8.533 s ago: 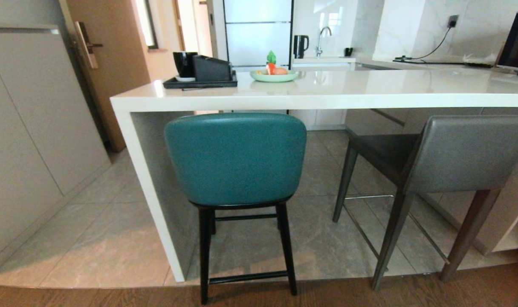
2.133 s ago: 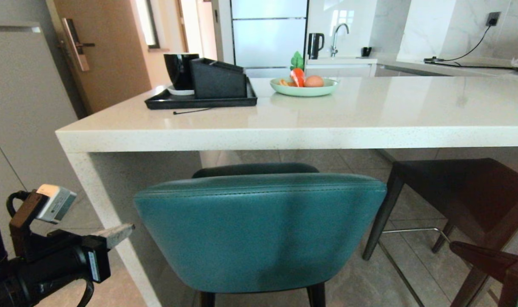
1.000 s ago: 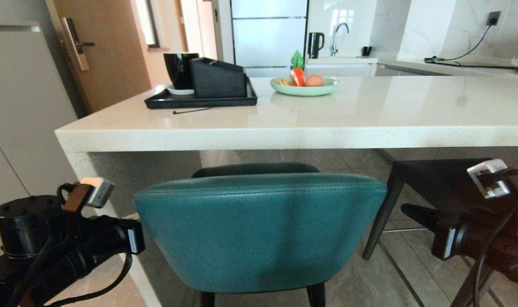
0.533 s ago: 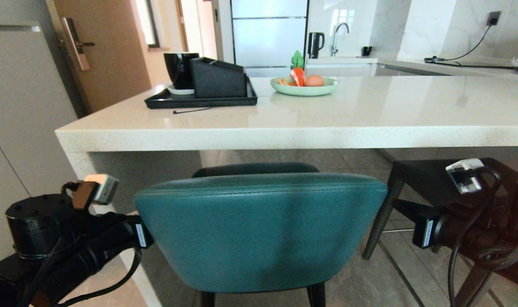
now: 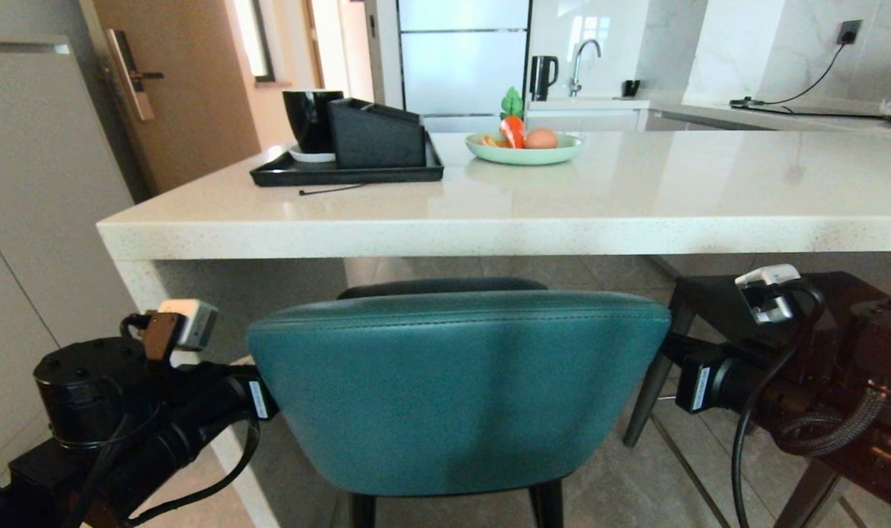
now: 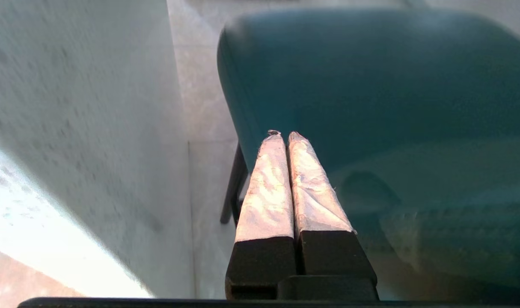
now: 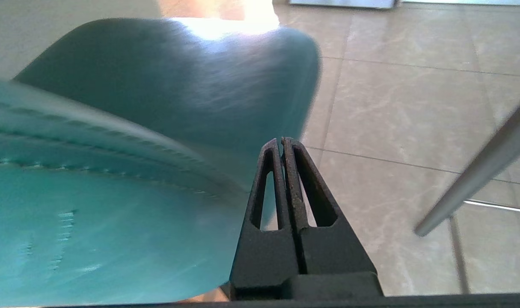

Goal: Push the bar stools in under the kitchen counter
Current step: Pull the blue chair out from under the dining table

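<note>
Up on the desk (image 5: 636, 198), toward its left end, a black tray (image 5: 342, 174) carries a black cup (image 5: 309, 117) on a white saucer and a black wedge-shaped box (image 5: 375, 136). Right of the tray sits a pale green plate (image 5: 522, 152) holding a toy carrot (image 5: 512, 125) and an egg (image 5: 540, 138). A kettle (image 5: 538, 77) and a tap (image 5: 581, 62) stand on the far worktop.

Below the desk's thick edge, the teal stool (image 5: 456, 389) stands with its seat partly under the slab and its rounded back just outside it, near the white side leg (image 5: 188, 308). The left hand (image 6: 284, 136) reaches in from the lower left, level and pointing forward, its taped fingers (image 6: 268, 184) pressed together with nothing between them, tips at the left edge of the teal back. The right hand (image 7: 282, 141) comes in level from the right, its black fingers (image 7: 304, 188) likewise closed flat on each other, beside the right edge of the same back; whether they touch the leather is unclear. A white label on each wrist is too small to read.

Further right, the grey stool (image 5: 753, 301) shows its dark seat under the desk, mostly behind the right arm, with one grey leg (image 7: 478, 184) over the tiled floor (image 7: 392, 128).
</note>
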Controlling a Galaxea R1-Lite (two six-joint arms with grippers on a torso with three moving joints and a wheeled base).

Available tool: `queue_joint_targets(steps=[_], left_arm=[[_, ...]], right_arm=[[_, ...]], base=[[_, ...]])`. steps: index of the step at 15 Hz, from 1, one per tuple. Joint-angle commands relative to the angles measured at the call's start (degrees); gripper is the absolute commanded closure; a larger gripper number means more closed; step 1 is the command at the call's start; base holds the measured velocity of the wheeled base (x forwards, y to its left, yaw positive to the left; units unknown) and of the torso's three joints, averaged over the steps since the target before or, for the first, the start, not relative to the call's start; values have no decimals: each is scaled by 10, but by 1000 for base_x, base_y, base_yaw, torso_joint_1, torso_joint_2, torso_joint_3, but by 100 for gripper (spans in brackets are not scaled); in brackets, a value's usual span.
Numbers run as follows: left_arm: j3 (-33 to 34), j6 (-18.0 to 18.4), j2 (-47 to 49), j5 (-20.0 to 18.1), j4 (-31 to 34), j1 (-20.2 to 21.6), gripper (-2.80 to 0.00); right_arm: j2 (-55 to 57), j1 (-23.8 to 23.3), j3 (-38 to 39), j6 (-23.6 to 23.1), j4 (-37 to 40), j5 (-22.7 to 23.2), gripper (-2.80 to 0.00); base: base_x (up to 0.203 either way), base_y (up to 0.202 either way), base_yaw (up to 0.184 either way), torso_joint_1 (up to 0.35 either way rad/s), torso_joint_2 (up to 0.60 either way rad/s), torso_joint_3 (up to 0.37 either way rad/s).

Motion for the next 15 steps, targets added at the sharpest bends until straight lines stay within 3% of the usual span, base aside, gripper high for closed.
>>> queue_joint_targets(steps=[1, 5, 10, 15], left_arm=[[10, -1, -3, 0, -4, -1, 0], [11, 0, -9, 0, -7, -3, 0], [12, 0, -11, 1, -7, -14, 0], [20, 0, -11, 3, -7, -12, 0]], right_arm=[[3, 4, -1, 1, -3, 1, 0], [16, 20, -1, 2, -6, 1, 0], [60, 38, 20, 3, -63, 2, 0], [137, 35, 65, -2, -194, 2, 0]], base=[[0, 0, 0, 0, 0, 0], [0, 0, 0, 0, 0, 0], [0, 0, 0, 0, 0, 0], [0, 0, 0, 0, 0, 0]])
